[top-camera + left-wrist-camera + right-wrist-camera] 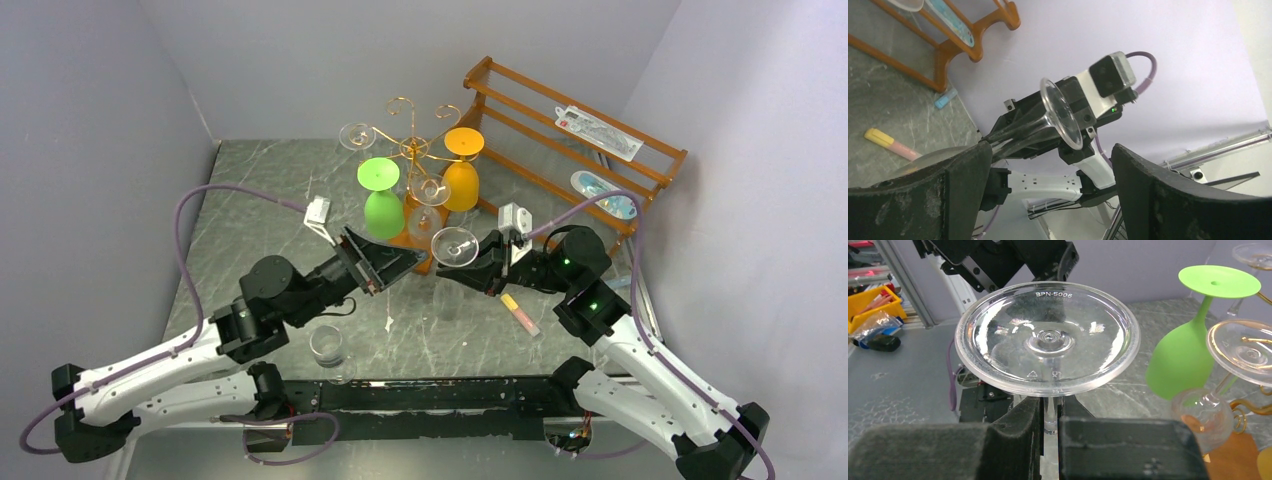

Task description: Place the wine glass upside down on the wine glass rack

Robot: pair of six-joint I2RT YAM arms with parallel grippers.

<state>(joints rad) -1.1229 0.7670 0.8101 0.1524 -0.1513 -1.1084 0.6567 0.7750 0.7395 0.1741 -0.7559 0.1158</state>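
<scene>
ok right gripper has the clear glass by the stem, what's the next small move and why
Probably bring the left gripper in to take the glass from the right gripper: it pinches the clear wine glass by the stem, foot up, short of the gold arms, and the left gripper stands open beside it.

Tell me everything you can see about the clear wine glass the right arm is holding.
The wine glass is clear, plastic-looking, with a ridged foot embossed BPN-5006 and a thin stem. It is held in the air, foot upward, bowl mostly hidden below. Only the right tool touches it, shut on the stem, near the wine glass rack.
</scene>
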